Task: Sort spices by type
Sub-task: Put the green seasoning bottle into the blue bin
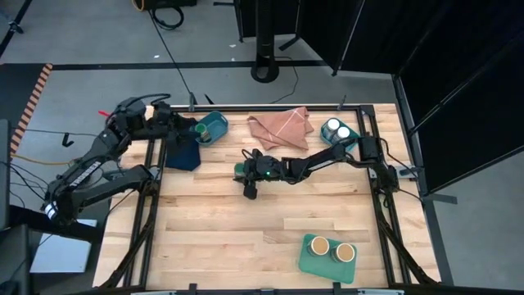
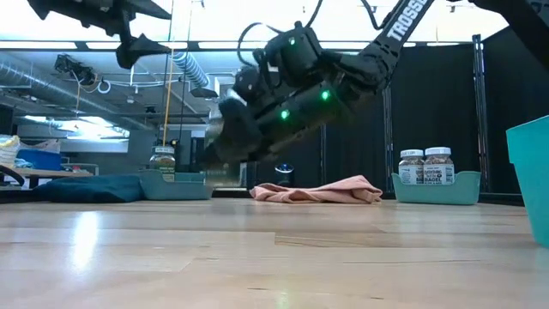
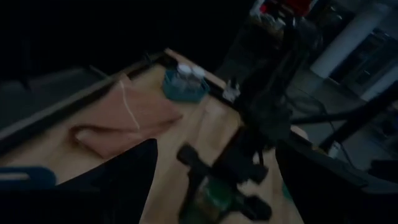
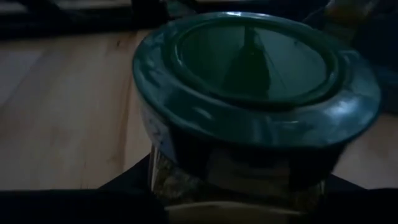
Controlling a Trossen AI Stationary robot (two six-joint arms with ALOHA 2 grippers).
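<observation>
R gripper [image 1: 250, 190] clamped on green-lidded jar [image 4: 255, 87], mid-table; L gripper [image 1: 190, 128] spread, holding nothing.

R arm reaches in from table's right edge; its jar fills R wrist view, lid toward camera, fingers on both sides. Just beyond R gripper: tan cloth [image 1: 280, 128]. Further right, far corner: teal bin [image 1: 340, 141] w/ two white-lidded jars [image 1: 338, 129]. Near side, well apart: green tray [image 1: 315, 260] w/ two tan-topped jars [image 1: 332, 248]. L gripper hovers by second teal bin [image 1: 214, 127] holding one green-lidded jar [image 2: 162, 158], beside dark blue cloth [image 1: 183, 152].
</observation>
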